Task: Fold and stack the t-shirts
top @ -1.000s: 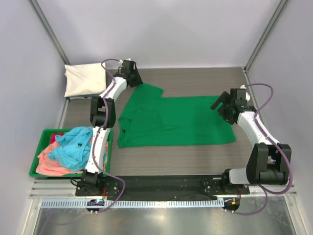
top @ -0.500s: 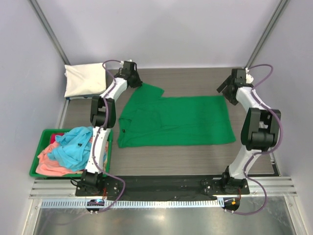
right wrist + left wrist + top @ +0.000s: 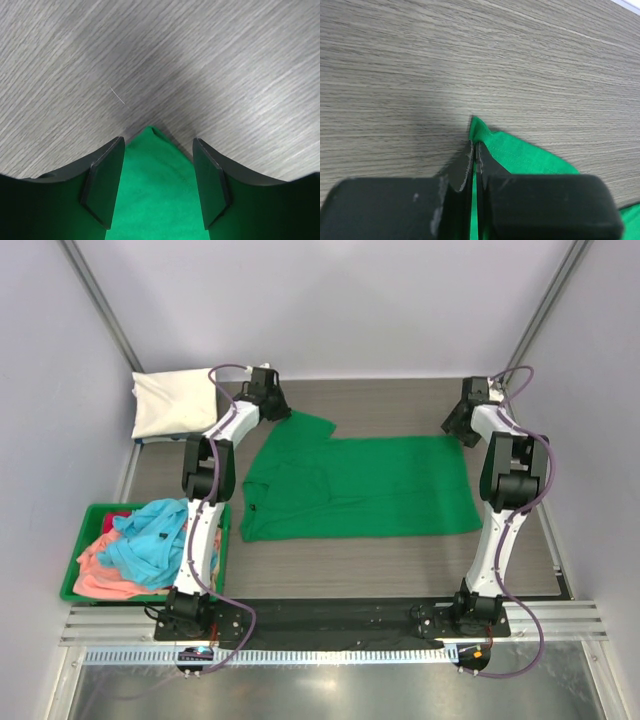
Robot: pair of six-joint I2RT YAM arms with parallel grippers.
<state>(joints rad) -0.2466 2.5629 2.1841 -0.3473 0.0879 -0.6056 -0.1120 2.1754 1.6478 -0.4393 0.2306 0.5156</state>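
Observation:
The bright green t-shirt lies spread flat on the table. My left gripper is at its far left sleeve corner. In the left wrist view the gripper is shut on that corner of green cloth. My right gripper is at the shirt's far right corner. In the right wrist view it is open, its jaws standing either side of the corner of the green shirt. The cream-white shirt lies folded at the far left.
A green plastic bin stands at the near left and holds crumpled light blue, salmon-pink and red shirts. Grey walls close in the back and sides. Bare wood table lies beyond the green shirt's far edge.
My right arm has swung from the shirt's right edge out to its far right corner, with the jaws now over that corner. My left gripper has barely moved.

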